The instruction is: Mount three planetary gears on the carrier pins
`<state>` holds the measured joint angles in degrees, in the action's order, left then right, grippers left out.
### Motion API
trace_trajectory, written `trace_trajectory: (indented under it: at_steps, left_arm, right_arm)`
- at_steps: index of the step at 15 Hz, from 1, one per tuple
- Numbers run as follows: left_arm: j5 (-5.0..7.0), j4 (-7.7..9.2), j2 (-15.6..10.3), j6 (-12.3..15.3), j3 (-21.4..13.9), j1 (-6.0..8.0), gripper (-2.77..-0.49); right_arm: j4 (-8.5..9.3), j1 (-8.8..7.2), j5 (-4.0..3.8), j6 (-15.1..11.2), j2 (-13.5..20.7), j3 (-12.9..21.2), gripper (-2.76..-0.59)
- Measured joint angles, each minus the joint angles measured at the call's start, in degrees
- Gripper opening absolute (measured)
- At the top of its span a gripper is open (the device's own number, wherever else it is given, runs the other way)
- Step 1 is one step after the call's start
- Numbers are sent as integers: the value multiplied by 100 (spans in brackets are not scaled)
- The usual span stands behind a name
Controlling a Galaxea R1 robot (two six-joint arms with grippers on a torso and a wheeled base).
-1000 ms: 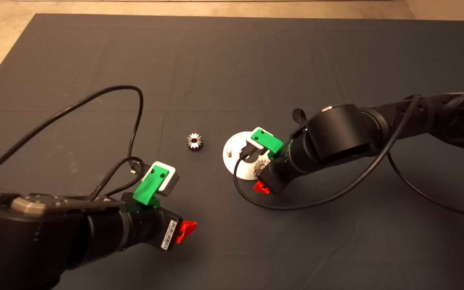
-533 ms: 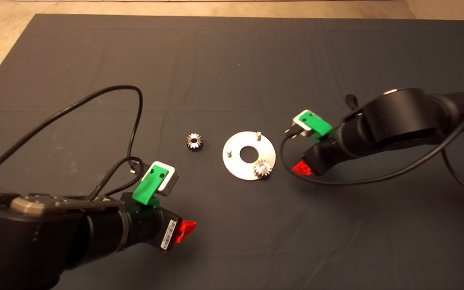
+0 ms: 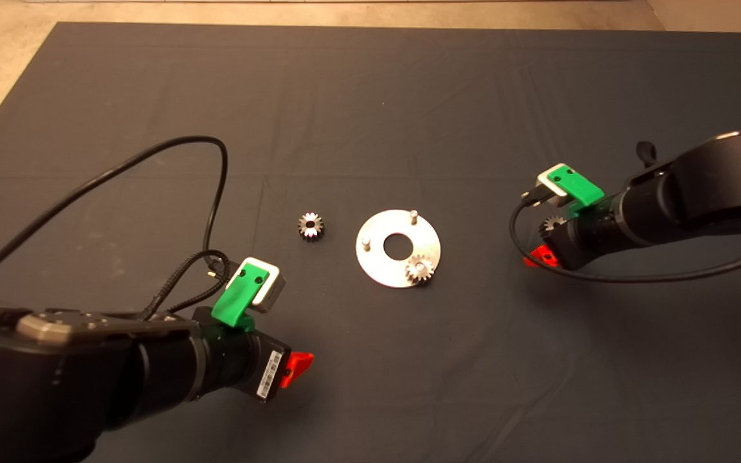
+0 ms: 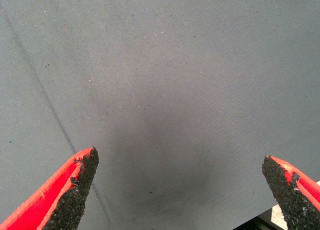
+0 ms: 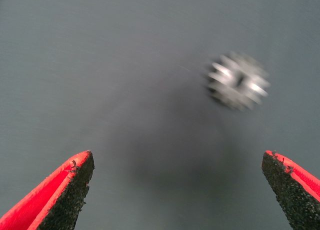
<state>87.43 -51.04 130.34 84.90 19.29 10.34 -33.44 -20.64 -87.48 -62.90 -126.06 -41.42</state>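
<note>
The shiny carrier disc (image 3: 377,257) lies at mid-mat with two bare carrier pins (image 3: 413,216) (image 3: 365,243). One planetary gear (image 3: 419,269) sits on the disc's near-right pin. A second gear (image 3: 311,226) lies loose on the mat left of the disc. A third gear (image 3: 549,224) lies to the right, partly hidden under my right gripper (image 3: 545,247). In the right wrist view this gear (image 5: 238,81) is ahead of the open fingers (image 5: 70,195), off to one side and untouched. My left gripper (image 3: 296,366) hovers open over bare mat at the lower left, with nothing between its fingers (image 4: 75,190).
A black cable (image 3: 152,161) loops over the mat's left half from the left arm. Another cable (image 3: 602,278) hangs under the right arm. The dark mat's far edge (image 3: 345,26) meets a tan floor.
My right arm has pulled back to the right from the disc, uncovering a gear on the near-right pin, and now hangs over the right-hand gear. The left arm has not moved.
</note>
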Motion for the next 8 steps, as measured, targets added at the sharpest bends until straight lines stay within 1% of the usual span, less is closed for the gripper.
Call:
trace_trajectory:
  at_steps: [2, 3, 4, 5, 6, 7, 8]
  left_arm:
    - [2, 0, 0, 0, 0, 0, -90]
    - [0, 0, 9, 0, 0, 0, -90]
    - [0, -2, 15, 0, 0, 0, -90]
    - [1, 0, 11, 0, 0, -1, -90]
    - [2, -2, 11, 0, 0, -17, -90]
    - [1, -2, 12, 0, 0, -46, -90]
    - [0, -2, 12, 0, 0, -50, -90]
  right_arm:
    - [6, 0, -20, -5, 313, -6, -87]
    - [17, 0, 41, -3, 414, -46, -87]
    - [21, 0, 182, -5, 488, -149, -87]
    - [23, 2, 297, -2, 555, -264, -87]
    - [21, 2, 330, -2, 593, -355, -87]
    - [23, 5, 372, -2, 591, -374, -87]
    - [27, 20, 494, -2, 591, -395, -87]
